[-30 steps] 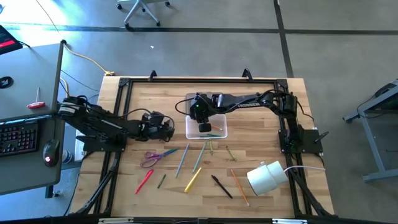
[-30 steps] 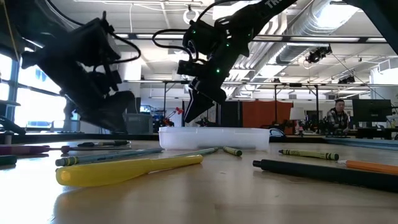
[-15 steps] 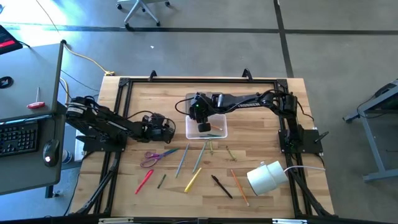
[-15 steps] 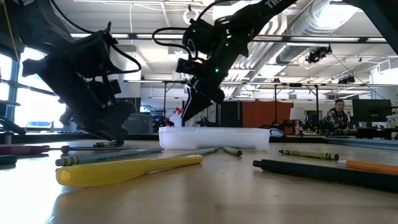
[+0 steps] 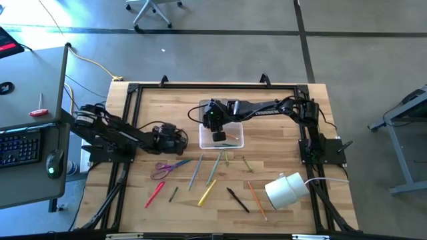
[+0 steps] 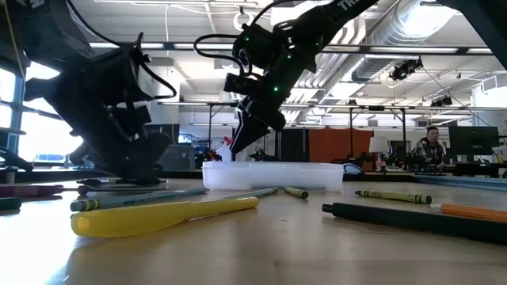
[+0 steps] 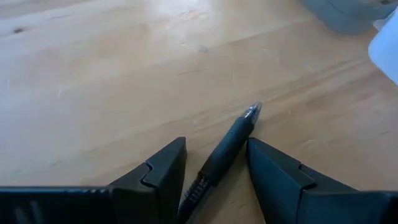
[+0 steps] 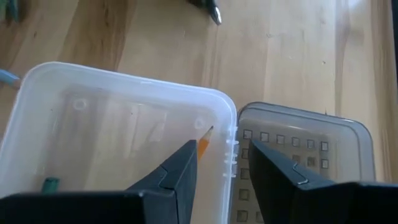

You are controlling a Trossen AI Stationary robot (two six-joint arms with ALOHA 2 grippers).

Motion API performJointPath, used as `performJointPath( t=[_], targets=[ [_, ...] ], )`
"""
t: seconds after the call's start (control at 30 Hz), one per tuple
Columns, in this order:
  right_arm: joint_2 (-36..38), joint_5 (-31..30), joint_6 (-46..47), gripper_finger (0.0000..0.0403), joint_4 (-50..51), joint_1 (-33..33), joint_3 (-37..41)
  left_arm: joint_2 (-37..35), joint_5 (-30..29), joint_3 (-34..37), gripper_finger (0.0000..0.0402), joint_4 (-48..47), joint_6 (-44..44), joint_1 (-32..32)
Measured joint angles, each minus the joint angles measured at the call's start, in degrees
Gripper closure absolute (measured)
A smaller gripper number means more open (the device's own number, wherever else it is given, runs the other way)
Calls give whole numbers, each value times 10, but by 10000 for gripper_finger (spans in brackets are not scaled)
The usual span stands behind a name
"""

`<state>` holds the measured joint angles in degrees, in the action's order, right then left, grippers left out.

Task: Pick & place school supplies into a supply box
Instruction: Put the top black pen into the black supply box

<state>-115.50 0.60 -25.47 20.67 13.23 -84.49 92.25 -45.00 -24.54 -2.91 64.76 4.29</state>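
My left gripper (image 7: 216,143) (image 5: 175,139) is low over the table's left middle, open. Its fingers stand on either side of a black pen (image 7: 231,138) lying flat on the wood; I see no touch. My right gripper (image 8: 222,146) (image 5: 219,131) hangs open over the clear supply box (image 8: 118,124) (image 5: 231,137). An orange pencil (image 8: 204,139) and a green piece (image 8: 50,183) lie in the box. The dotted lid (image 8: 298,149) lies open beside it. Purple scissors (image 5: 167,168), pencils and markers lie on the near half of the table.
A white roll (image 5: 285,189) stands at the near right. Loose on the wood are blue pencils (image 5: 195,172), a yellow marker (image 5: 207,192), a red marker (image 5: 155,193), a black pen (image 5: 237,199) and an orange pencil (image 5: 257,200). A black frame borders the table. A person sits far behind.
My left gripper has come down toward the table and slightly toward its near edge, ending with its open fingers around the black pen. My right gripper has stayed over the box.
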Motion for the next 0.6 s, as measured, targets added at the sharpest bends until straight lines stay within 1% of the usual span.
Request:
performJointPath(
  t=[0.1,0.2,0.27,0.4,0.5,0.6],
  targets=[
    [0,5,0,281,0,0,0,28,-19,-1,199,10,4,0],
    [0,15,1,281,0,0,0,38,-20,-1,227,13,6,0],
    [0,17,1,281,0,0,0,39,-18,-1,262,19,-1,-1],
    [0,17,1,281,0,0,0,40,-21,1,353,47,-48,-1],
    [0,17,1,281,-3,-1,0,40,-27,2,357,64,-64,-1],
    [3,-2,1,281,-3,-5,0,27,-24,3,357,67,-65,-2]
  ],
)
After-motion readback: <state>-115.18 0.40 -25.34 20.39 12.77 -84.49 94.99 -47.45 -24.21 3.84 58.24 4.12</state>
